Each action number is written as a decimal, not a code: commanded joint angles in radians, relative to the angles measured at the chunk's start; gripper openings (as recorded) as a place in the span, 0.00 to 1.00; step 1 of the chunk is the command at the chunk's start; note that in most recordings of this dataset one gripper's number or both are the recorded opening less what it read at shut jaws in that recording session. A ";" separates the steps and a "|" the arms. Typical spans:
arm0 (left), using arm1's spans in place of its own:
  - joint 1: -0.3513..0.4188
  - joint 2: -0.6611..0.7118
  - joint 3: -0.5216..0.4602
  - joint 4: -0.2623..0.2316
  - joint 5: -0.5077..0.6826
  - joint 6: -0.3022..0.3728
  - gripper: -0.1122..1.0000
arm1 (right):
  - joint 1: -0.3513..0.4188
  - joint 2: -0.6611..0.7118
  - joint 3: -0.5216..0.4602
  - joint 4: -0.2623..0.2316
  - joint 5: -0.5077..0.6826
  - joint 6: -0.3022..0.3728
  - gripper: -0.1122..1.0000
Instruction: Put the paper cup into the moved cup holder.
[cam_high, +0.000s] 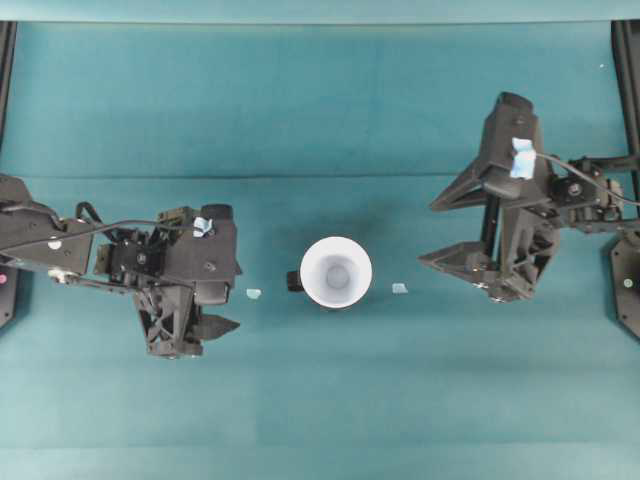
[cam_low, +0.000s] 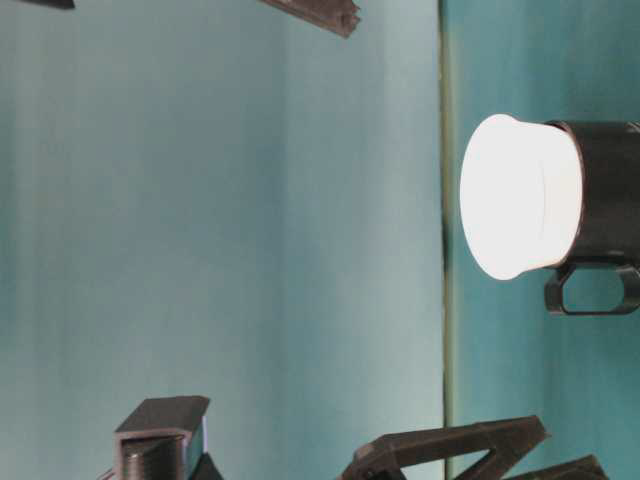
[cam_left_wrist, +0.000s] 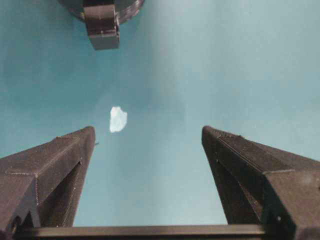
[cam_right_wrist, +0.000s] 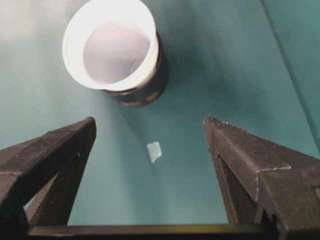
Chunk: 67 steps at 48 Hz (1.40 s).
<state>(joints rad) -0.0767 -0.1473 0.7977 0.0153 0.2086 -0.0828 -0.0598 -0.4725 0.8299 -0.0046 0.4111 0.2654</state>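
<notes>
Both claws gape empty, cup (cam_high: 336, 272) already seated in the holder (cam_right_wrist: 145, 90) mid-table.
Left claw (cam_high: 200, 325) and right claw (cam_high: 455, 228) flank it; a careless swing could topple the tall stack.

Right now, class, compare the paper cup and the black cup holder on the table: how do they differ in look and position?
The paper cup is plain white; the cup holder is glossy black. The paper cup has a smooth wall with no handle; the cup holder has a small side handle. The paper cup sits inside, its wide rim sticking out above the cup holder, which surrounds its lower part. Both are round, upright and open-topped.
</notes>
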 joint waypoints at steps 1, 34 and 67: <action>-0.003 -0.023 -0.005 0.002 -0.008 0.005 0.89 | 0.005 -0.021 -0.005 -0.002 -0.012 -0.006 0.87; -0.003 -0.078 0.023 0.003 -0.021 0.003 0.89 | 0.020 -0.028 0.000 -0.002 -0.012 -0.051 0.87; -0.003 -0.078 0.025 0.002 -0.028 0.000 0.89 | 0.020 -0.028 0.003 -0.002 -0.012 -0.051 0.87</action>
<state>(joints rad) -0.0767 -0.2132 0.8314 0.0153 0.1887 -0.0813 -0.0414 -0.4893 0.8391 -0.0046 0.4065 0.2240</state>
